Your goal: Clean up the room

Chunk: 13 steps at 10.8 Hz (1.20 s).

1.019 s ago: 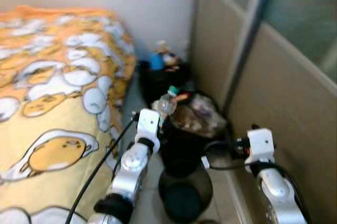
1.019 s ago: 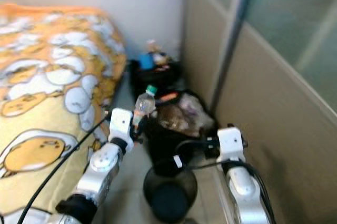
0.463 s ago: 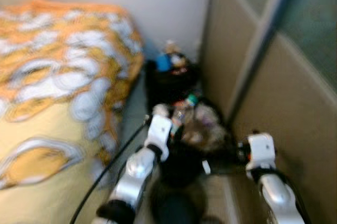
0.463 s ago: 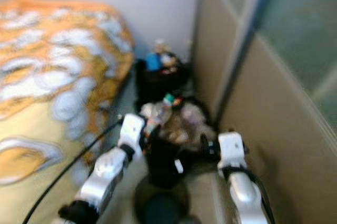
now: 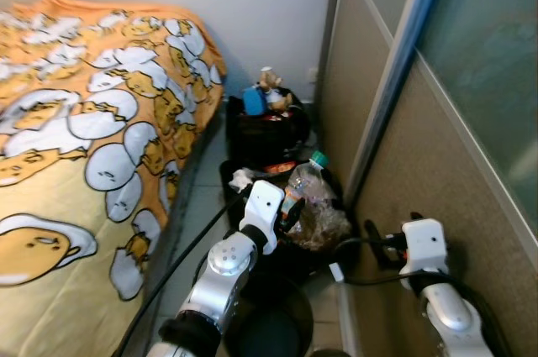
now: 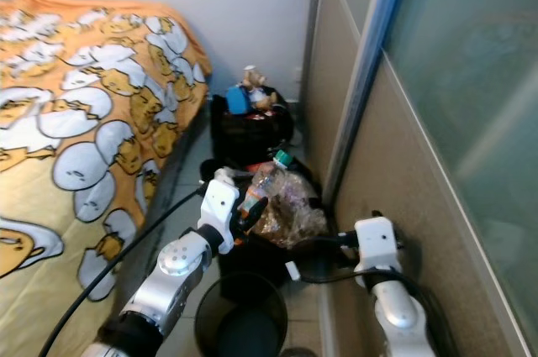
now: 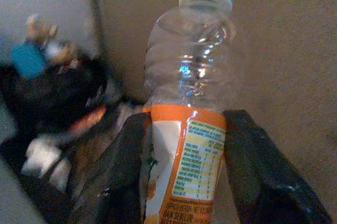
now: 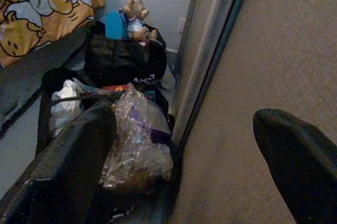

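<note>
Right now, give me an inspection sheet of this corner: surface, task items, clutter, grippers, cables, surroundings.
Surface: grey floor between bed and partition.
Job's things: plastic bottle, green cap, orange label, held over the full trash bag; round black bin below the left arm.
Clutter: black bag against the wall, with a blue item and a small toy figure on top; white crumpled piece inside the trash bag, at its left edge.
Grippers: left gripper shut on the bottle's label; right gripper open, holding nothing, low beside the partition.
Cables: black cable running along the left arm; another looping at the right wrist.
Surroundings: bed with orange cartoon blanket; white wall; tan partition with frosted glass.
</note>
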Available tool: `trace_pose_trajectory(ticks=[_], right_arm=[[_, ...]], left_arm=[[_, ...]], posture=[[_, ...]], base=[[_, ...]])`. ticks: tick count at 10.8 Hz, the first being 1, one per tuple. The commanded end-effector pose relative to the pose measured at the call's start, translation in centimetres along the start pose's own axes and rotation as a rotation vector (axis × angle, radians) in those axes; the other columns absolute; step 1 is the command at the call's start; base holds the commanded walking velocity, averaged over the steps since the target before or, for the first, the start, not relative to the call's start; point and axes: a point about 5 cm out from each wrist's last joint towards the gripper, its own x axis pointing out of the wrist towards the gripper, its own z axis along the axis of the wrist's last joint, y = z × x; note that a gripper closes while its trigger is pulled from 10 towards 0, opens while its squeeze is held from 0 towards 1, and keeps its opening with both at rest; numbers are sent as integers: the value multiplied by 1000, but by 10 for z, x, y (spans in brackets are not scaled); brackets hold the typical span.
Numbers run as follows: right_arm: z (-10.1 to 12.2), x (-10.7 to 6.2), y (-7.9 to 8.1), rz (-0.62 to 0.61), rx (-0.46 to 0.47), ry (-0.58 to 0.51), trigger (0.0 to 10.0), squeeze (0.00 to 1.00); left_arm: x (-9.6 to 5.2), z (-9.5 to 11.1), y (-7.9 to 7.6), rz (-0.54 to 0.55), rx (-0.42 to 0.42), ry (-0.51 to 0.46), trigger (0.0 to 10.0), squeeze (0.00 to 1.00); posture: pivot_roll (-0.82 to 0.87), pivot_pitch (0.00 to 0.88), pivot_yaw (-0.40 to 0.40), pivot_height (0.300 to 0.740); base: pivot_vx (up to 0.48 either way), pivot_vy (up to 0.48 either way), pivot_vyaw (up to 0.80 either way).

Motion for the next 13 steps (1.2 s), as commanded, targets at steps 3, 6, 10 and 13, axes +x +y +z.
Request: trace_pose_trajectory(ticks=[3, 6, 10, 13], right_arm=[[-1, -7, -5, 31, -33, 21, 10000, 0], [-5, -35, -19, -18, -70, 55, 10000, 0], [-7, -77, -19, -3, -60, 92, 10000, 0], [-5, -73, -13, -1, -48, 99, 10000, 0]], left_arm=[[16, -24, 6, 25, 25, 267, 10000, 0], [24, -21, 9, 72, 77, 358, 10000, 0], [15, -43, 2, 78, 6, 462, 10000, 1000], [23, -37, -14, 17, -41, 441, 10000, 1000]], posture=[[-330, 46, 0, 740], [-403, 98, -5, 740], [-472, 173, 8, 740], [-460, 164, 23, 740]], base=[[0, 0, 0], [0, 0, 0], [0, 0, 0], [0, 0, 0]])
